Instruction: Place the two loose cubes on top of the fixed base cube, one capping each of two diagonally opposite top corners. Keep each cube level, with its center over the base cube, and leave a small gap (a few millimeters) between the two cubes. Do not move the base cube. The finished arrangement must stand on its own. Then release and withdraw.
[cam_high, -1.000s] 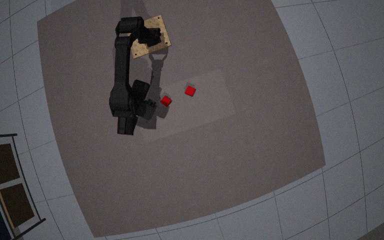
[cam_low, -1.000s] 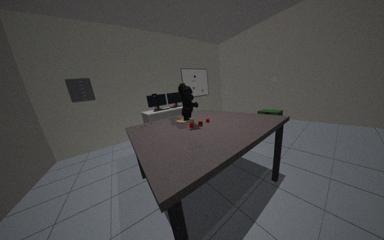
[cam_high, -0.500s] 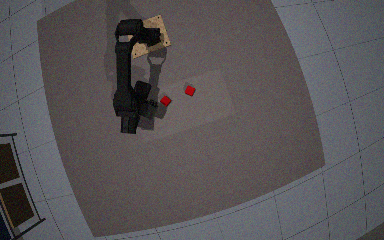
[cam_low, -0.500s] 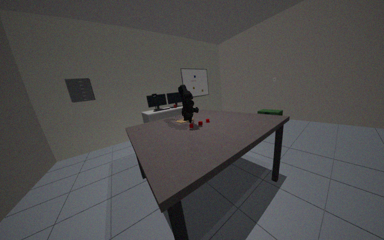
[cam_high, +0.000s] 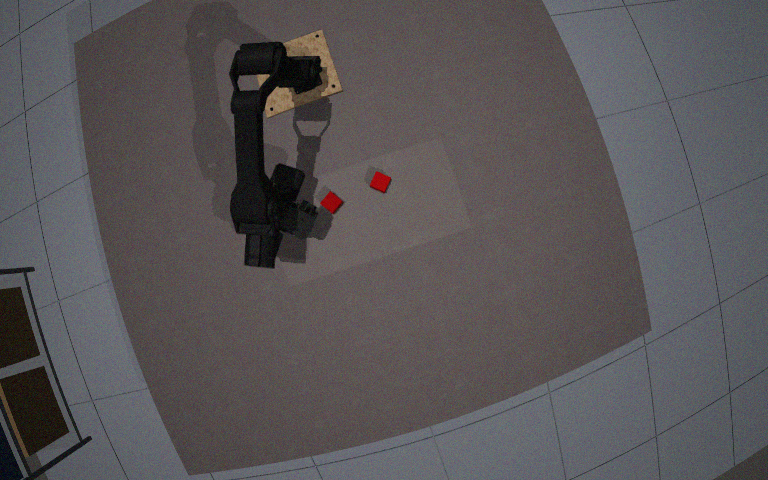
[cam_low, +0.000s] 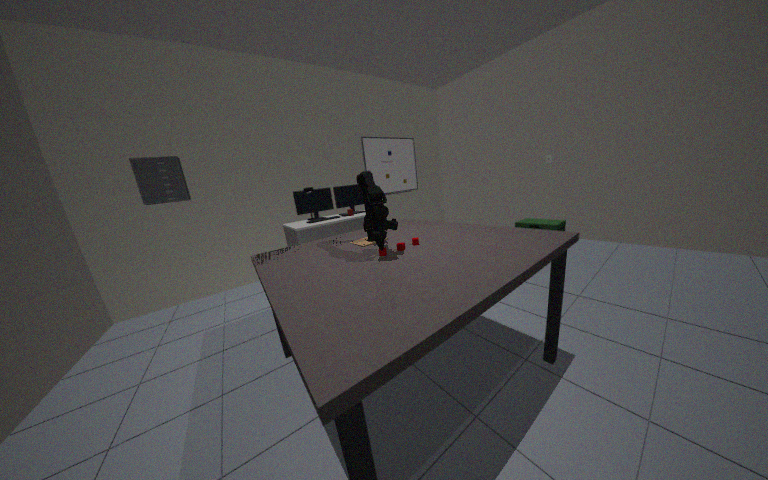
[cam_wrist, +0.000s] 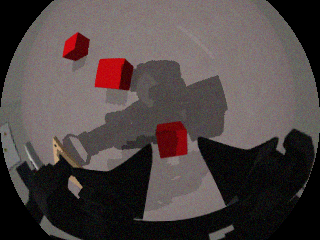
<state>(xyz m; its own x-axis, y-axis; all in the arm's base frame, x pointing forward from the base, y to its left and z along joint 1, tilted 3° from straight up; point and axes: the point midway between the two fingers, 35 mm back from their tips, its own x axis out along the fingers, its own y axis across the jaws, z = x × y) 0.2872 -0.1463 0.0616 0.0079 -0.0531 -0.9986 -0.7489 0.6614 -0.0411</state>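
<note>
With all three red cubes sitting apart on the table (cam_low: 396, 316), the gripper (cam_wrist: 175, 160) hangs jaws apart and empty over the nearest cube (cam_wrist: 171, 139), apparently lining up a grab.
</note>
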